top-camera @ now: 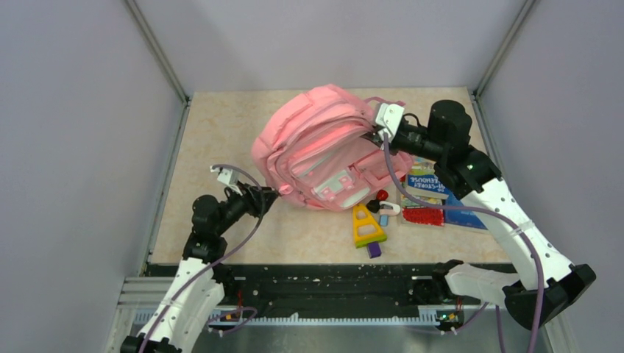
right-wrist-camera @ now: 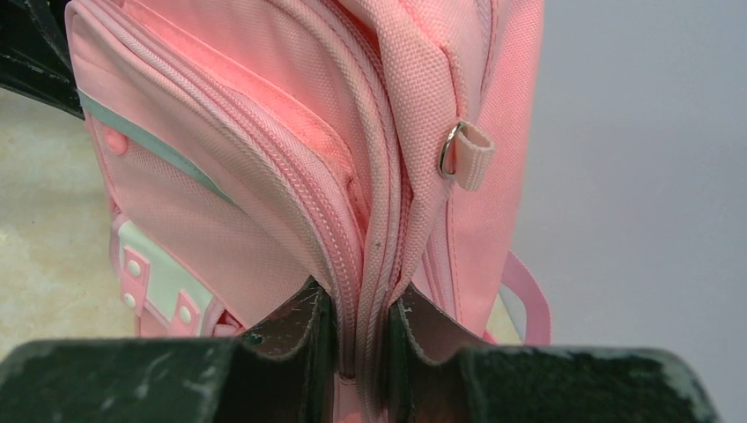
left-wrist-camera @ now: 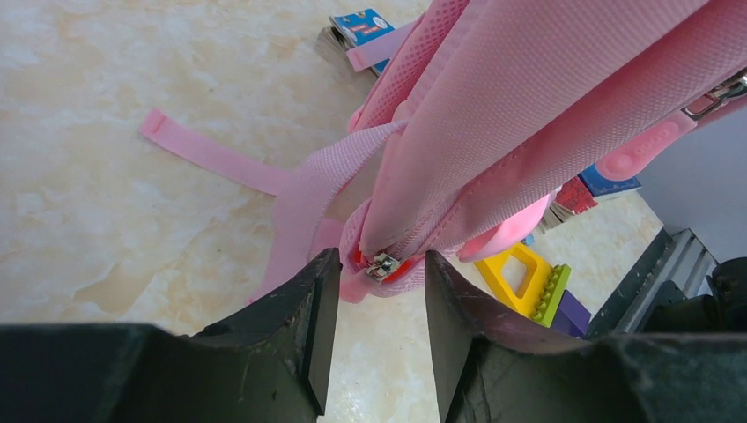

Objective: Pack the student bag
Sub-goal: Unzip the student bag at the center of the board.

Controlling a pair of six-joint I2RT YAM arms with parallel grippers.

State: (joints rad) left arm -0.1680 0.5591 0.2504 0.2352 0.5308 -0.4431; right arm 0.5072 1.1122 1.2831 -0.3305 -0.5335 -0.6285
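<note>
Plain grey walls (top-camera: 66, 147), beige marbled tabletop (top-camera: 213, 140), even light

Your left arm (top-camera: 193, 276) and right arm (top-camera: 515, 228) share white lower shells, black joints and lilac cables running back from each gripper; the black fingers (right-wrist-camera: 291, 352) look scuffed grey.

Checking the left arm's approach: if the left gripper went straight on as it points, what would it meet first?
The left gripper would meet the bag first: its zippered corner already sits between the jaws, not yet clamped.
</note>
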